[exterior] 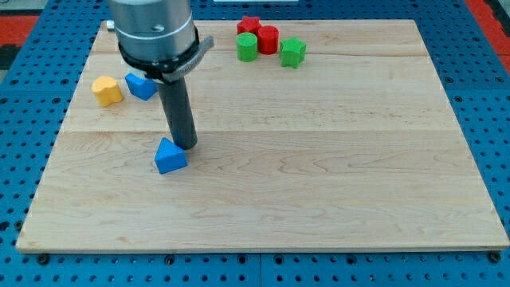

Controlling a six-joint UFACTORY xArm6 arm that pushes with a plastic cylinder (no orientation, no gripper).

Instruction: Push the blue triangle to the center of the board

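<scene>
Blue triangle (170, 156) is sitting on the wooden table (319, 199), left of the middle of the board and a bit toward the view's bottom. It's the block nearest the view's bottom, with nothing else touching it except maybe the rod. My tip (185, 146) is just beside it, up and to the view's right of the triangle, pretty much at its upper right corner. Can't tell for sure if it's actually touching or just a hair off.

No pincer on this rig, just the straight dark rod, so there's nothing to call wide, narrow or holding. The rod runs up into a grey cylindrical body (153, 32) that covers part of the upper left of the board.

Further up on the view's left there's a yellow block (107, 90), kind of rounded or hexagon-ish, hard to say exactly. Just beside it to the right is a second blue block (141, 84), partly hidden behind the grey body, so I can't make out its full shape.

At the view's top, well apart from all that, is a tight little cluster: a green cylinder (247, 46), a red cylinder (268, 38) next to it, a red star-ish block (249, 25) behind those, and a green star-ish block (292, 52) on the right of the group.

No writing, brands or labels readable anywhere.
</scene>
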